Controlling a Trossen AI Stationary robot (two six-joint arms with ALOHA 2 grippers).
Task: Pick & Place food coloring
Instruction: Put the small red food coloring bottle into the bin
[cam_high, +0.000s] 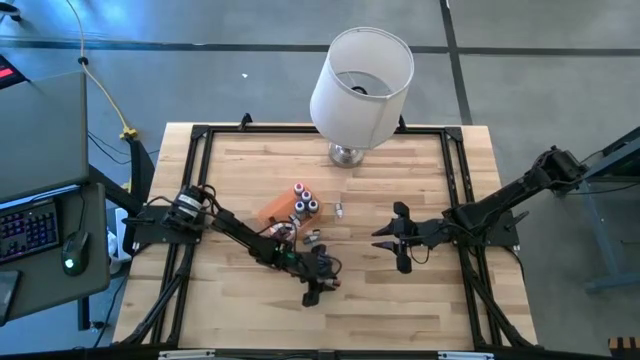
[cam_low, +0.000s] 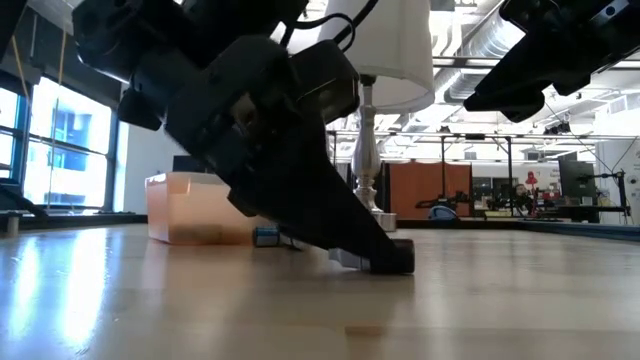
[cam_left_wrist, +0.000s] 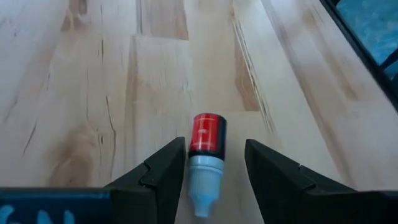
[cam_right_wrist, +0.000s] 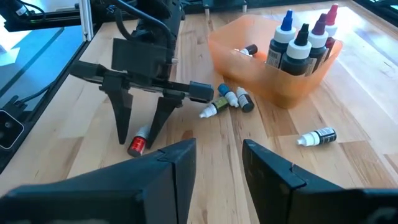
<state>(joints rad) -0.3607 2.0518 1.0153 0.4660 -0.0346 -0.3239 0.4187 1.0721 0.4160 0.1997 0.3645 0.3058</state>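
From above, a wooden table (cam_high: 250, 330) carries a white lamp (cam_high: 361, 75) and an orange tray (cam_high: 280, 210). At table height, the left arm slants down to the boards. The left gripper (cam_left_wrist: 214, 165) stands parted around a red-labelled food coloring bottle (cam_left_wrist: 205, 149) lying flat. The right gripper (cam_right_wrist: 217, 158) hovers open, empty.

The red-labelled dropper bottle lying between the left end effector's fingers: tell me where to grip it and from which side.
Grip the small red-labelled dropper bottle across its red body just below the cap, coming down at a slant from above. It lies flat on the wooden table, its long axis running between the open fingers of the left end effector, so closing should pinch its round sides.
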